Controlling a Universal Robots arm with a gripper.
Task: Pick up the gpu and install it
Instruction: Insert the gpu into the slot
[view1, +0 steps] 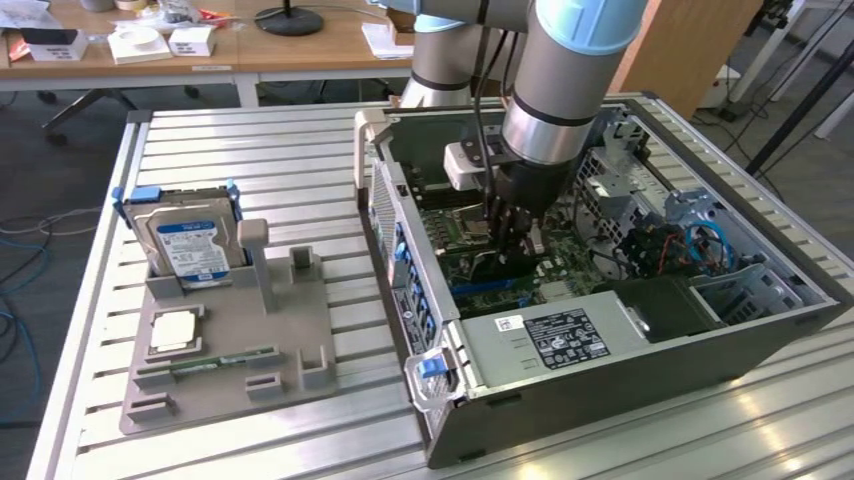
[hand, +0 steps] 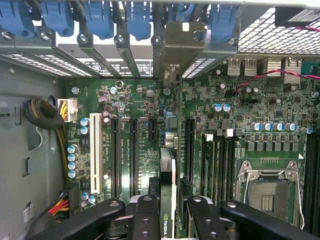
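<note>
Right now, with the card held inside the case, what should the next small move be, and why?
Probably a short, straight push toward the motherboard. The gripper is shut on the gpu, which stands edge-on between the black expansion slots, its metal bracket in line with the rear slot covers. Whether its edge is seated is hidden, so push gently.

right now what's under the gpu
Green motherboard with long black slots either side of the flat green, black-shrouded gpu; whatever lies directly beneath is covered by the card.
</note>
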